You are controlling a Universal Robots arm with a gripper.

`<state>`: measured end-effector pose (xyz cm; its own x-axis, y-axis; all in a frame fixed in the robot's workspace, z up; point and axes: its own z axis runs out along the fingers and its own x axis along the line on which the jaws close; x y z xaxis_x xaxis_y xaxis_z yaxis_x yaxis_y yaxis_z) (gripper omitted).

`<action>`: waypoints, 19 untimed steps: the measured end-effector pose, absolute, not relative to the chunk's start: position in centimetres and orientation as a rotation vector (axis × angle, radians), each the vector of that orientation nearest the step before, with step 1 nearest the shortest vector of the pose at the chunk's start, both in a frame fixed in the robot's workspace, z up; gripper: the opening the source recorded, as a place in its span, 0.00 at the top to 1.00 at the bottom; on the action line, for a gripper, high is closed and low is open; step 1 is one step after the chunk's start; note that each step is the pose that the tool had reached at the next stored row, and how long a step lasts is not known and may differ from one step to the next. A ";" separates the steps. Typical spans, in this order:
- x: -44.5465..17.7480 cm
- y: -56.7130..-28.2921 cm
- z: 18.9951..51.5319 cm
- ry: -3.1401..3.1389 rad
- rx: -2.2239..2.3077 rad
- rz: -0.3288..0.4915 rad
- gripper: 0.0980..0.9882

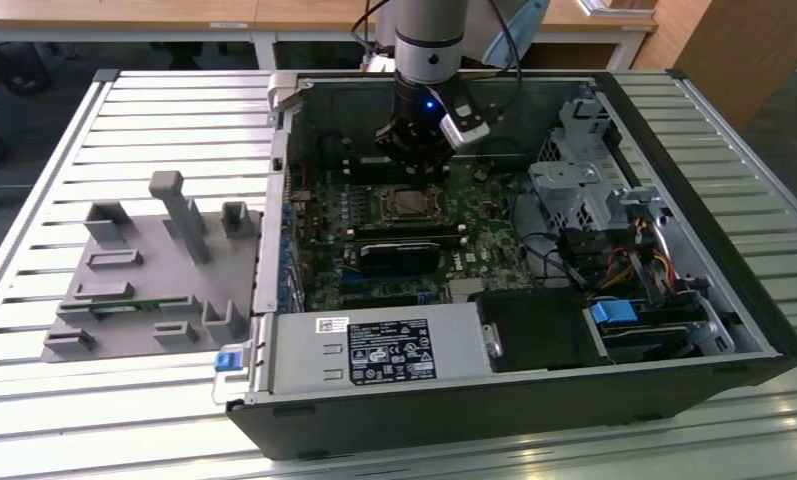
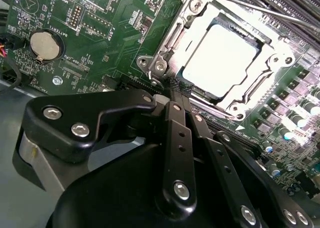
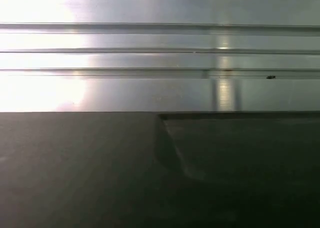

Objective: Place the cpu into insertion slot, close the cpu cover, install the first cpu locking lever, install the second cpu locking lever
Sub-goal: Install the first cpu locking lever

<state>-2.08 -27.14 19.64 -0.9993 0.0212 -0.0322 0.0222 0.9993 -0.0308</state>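
The cpu (image 2: 220, 57), a pale square chip, lies flat in the insertion slot (image 2: 210, 93), whose dark edge shows around it. The silvery cpu cover (image 2: 262, 80) lies down over the chip and frames it. A thin metal lever rod (image 2: 270, 11) runs along the far side of the socket. In the second wrist view my gripper (image 2: 175, 90) has its black fingers shut together, tips at the socket's corner, with nothing seen between them. In the exterior view the gripper (image 1: 418, 170) hangs inside the open computer case, just behind the socket (image 1: 405, 203).
A grey fixture tray (image 1: 145, 270) sits on the slatted table at the exterior view's left. Inside the case are a long black card (image 1: 405, 250), a power supply (image 1: 371, 350), a drive cage (image 1: 578, 190) and cables. A coin battery (image 2: 45, 43) sits on the board.
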 end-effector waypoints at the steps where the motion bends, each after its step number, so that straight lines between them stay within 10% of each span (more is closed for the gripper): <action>1: -2.1 -27.1 19.6 3.109 0.034 -0.043 0.99; 19: -2.1 -27.2 19.7 3.110 0.034 0.007 0.99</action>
